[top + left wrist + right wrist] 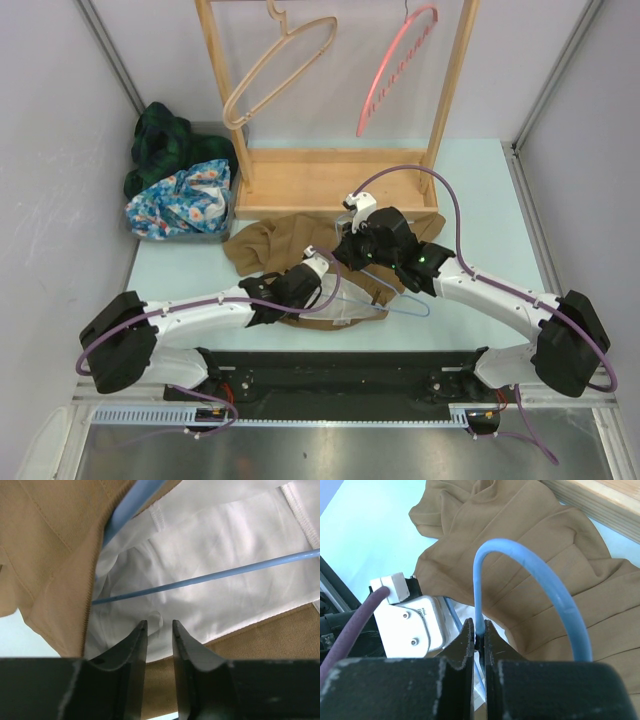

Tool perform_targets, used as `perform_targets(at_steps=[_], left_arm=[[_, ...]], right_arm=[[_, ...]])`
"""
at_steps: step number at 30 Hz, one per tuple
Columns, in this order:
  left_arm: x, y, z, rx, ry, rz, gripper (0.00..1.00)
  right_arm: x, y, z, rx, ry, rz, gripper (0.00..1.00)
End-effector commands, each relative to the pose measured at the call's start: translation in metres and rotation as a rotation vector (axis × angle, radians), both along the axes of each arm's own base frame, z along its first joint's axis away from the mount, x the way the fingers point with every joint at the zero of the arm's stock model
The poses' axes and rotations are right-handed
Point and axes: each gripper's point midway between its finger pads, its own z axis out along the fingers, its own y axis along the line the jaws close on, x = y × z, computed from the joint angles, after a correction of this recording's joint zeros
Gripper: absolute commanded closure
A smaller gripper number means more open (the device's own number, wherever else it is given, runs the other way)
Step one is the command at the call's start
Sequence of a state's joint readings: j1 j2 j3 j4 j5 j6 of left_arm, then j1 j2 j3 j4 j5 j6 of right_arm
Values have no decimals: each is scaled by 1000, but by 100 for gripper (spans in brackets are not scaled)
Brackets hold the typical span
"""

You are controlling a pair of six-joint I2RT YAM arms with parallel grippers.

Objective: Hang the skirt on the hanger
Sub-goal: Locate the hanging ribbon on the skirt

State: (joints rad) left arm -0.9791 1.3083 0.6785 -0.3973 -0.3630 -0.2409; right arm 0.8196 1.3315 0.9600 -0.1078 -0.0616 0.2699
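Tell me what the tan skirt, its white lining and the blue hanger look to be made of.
Skirt: matte tan woven cloth, likely cotton twill; fine diagonal ribs show. Lining: thin, smooth white fabric, probably synthetic; faint sheen. Hanger: slim blue rod, glossy; likely plastic-coated wire, or solid plastic.

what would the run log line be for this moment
right hand: shut on blue hanger | left hand: narrowly open over white lining | skirt: on table, hanger partly inside

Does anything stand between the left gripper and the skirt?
Nothing visible does. The left gripper sits right at the white lining of the skirt; the blue hanger crosses the lining beyond its fingertips.
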Motion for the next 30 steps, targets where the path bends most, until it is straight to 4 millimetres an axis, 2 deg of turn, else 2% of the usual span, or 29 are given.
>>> perform_targets(at_steps=[1, 4, 6, 10, 11, 12, 17, 18, 22, 25, 30], left_arm=[[4, -3, 11, -31, -10, 26, 68], [4, -4, 5, -17, 7, 39, 69], [4, -3, 1, 1, 17, 45, 73], [6, -4, 2, 4, 12, 55, 91], [6, -3, 2, 4, 12, 55, 99], [7, -2, 5, 5, 1, 60, 100], [10, 4, 24, 0, -36, 97, 100], [13, 4, 37, -29, -64, 106, 100], [12, 6, 72, -126, -105, 121, 100], [12, 13, 86, -198, -104, 149, 100], [13, 26, 90, -253, -100, 200, 100]], right_arm=[[9, 6, 28, 65, -52, -15, 100], [9, 5, 29, 67, -55, -18, 100], [8, 4, 28, 66, -53, -19, 100], [8, 4, 28, 67, -52, -19, 100], [8, 4, 27, 65, -51, -21, 100], [8, 4, 28, 66, -53, -22, 100], [8, 3, 29, 61, -59, -22, 100], [7, 3, 31, 60, -65, -13, 100], [3, 1, 31, 46, -71, 11, 100], [-1, -1, 31, 37, -78, 33, 100], [-13, -3, 39, 45, -105, 107, 100]])
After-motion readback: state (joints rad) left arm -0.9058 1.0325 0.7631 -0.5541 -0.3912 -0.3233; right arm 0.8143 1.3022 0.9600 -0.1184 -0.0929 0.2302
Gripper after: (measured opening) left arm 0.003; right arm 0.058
